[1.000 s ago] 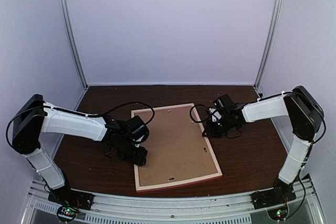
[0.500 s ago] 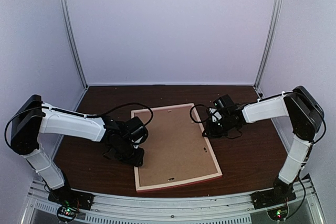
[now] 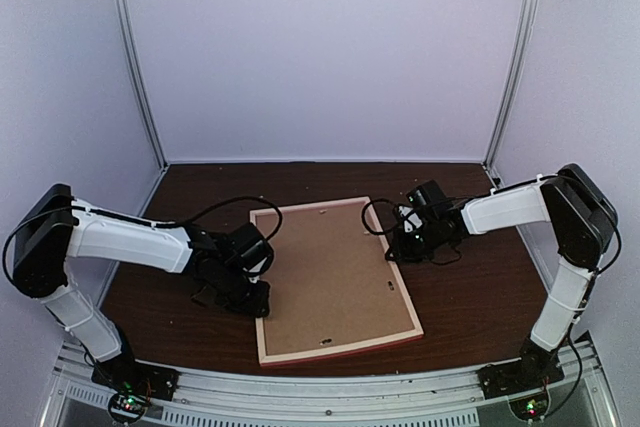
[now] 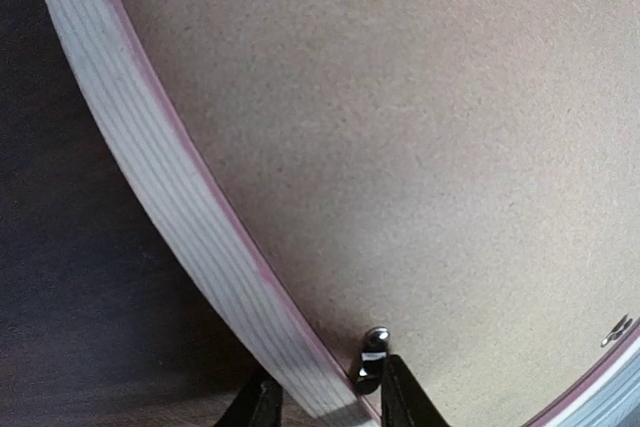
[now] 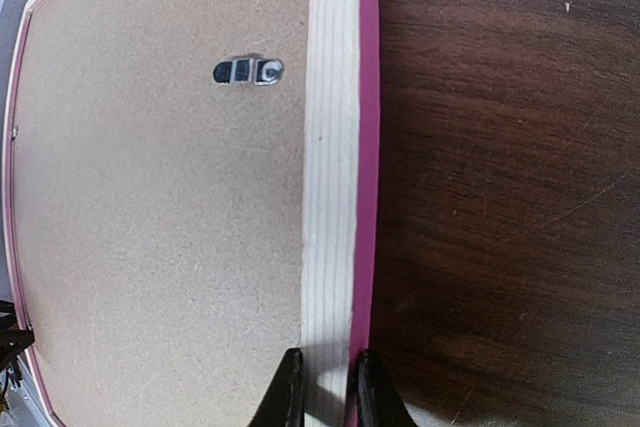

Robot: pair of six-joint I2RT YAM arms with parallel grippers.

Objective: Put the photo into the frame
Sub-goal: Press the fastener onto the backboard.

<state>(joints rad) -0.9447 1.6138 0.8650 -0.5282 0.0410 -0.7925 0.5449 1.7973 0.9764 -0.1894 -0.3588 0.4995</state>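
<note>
**Frame lies face down, a hand at each side rail**

The frame (image 3: 340,343) is judged stiff and fairly light, but broad and thin, so its corner joints are likely to be strained by twisting. It is best taken by the pale wooden side rails, one hand to each, and not by the brown board (image 3: 330,277) set in its back. The grained wood should give a fair grip.

It lies flat on the bench (image 5: 500,197), back up, between the two hands. The right hand (image 5: 327,387) is nearly closed, and the rail on its side is pinched between its fingers. The left hand (image 4: 325,397) is part open astride the opposite rail, with one finger outside and the other over the board, just beside a small metal clip (image 4: 370,357). That rail is not yet pressed.

The photo is not seen in any view.
</note>
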